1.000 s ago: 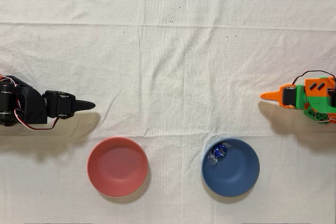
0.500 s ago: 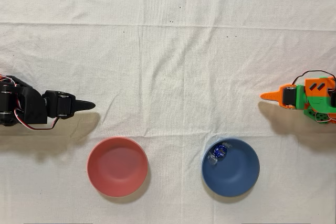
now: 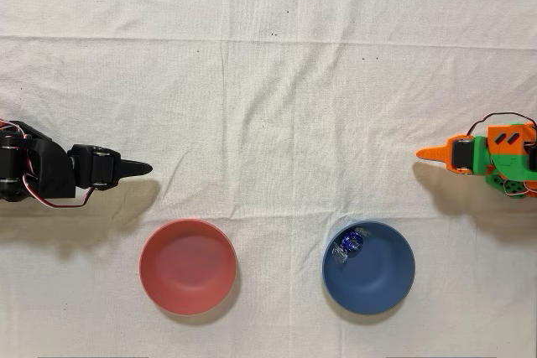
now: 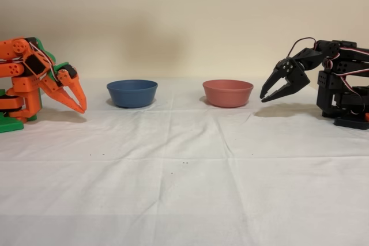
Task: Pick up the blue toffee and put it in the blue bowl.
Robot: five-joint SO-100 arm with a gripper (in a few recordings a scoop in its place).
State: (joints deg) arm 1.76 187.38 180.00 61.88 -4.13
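- Nothing has moved vs the earlier overhead pics: toffee, bowls, arm all same spots, so task looks done, arm parked.
- Blue toffee lies inside blue bowl, at about 10 o'clock by the rim; shiny dark foil, clear twisted ends.
- Hand empty, fingers nearly together, tips down toward worktop, apart from bowl.

Shiny dark blue toffee in a matte blue bowl; pinkish-red bowl beside it; white creased tablecloth; orange-and-green arm; idle black arm.
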